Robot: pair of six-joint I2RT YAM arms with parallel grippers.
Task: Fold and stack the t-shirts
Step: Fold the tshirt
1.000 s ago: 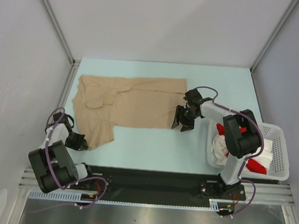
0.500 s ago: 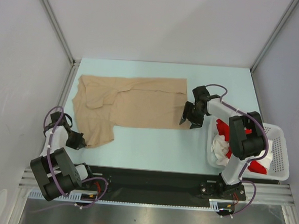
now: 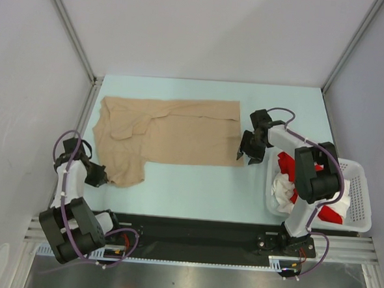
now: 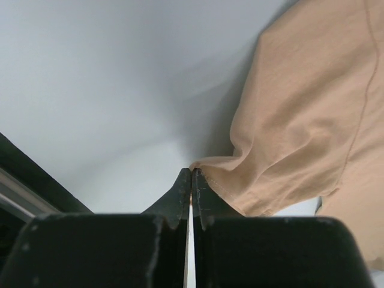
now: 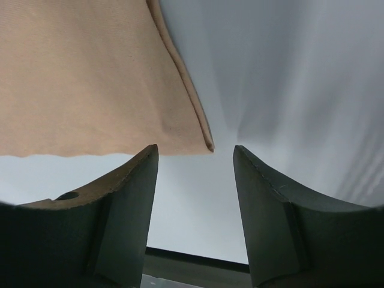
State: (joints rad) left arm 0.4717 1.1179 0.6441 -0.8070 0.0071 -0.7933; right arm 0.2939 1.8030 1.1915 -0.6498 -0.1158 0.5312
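Beige-tan short-sleeved cloth t-shirt (image 3: 173, 133) lies spread flat across the far half of the pale blue table (image 3: 202, 190), laid out so its corners can be taken for a fold. Left gripper (image 3: 96, 175) sits at the shirt's near-left flap, fingers (image 4: 180, 192) pressed together, apparently with the hem nipped between them, though the pinch itself is hard to make out. Right gripper (image 3: 249, 149) hangs low at the near-right corner, fingers (image 5: 120, 204) spread either side of it, touching nothing. Red and white t-shirts (image 3: 284, 186) wait bunched in the white plastic lattice basket (image 3: 365, 207) on the right
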